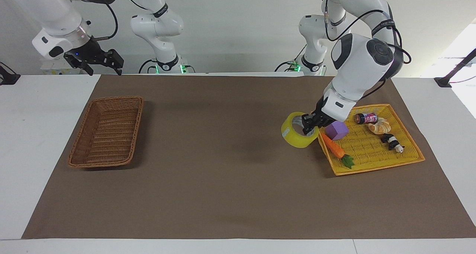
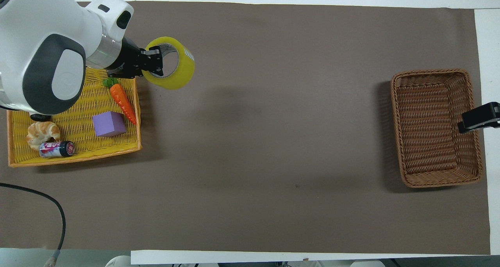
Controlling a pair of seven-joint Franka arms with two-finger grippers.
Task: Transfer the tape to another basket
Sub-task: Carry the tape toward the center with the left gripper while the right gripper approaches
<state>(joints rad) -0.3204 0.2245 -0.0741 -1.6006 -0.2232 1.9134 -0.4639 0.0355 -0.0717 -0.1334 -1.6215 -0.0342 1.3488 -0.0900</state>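
The tape was pinched by the left gripper over the mat, carriage to the wicker basket being judged next.

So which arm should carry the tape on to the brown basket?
Right: the basket is on its side, and it can take the tape from the left gripper. The right arm waits, open, over the basket edge.

**Materials and finish**

Tape: glossy translucent yellow plastic, pinched by black left gripper. Basket: rough brown woven wicker. Tray beside gripper: yellow woven weave. Table cover: matt brown, smooth. Arm shells: glossy white plastic.
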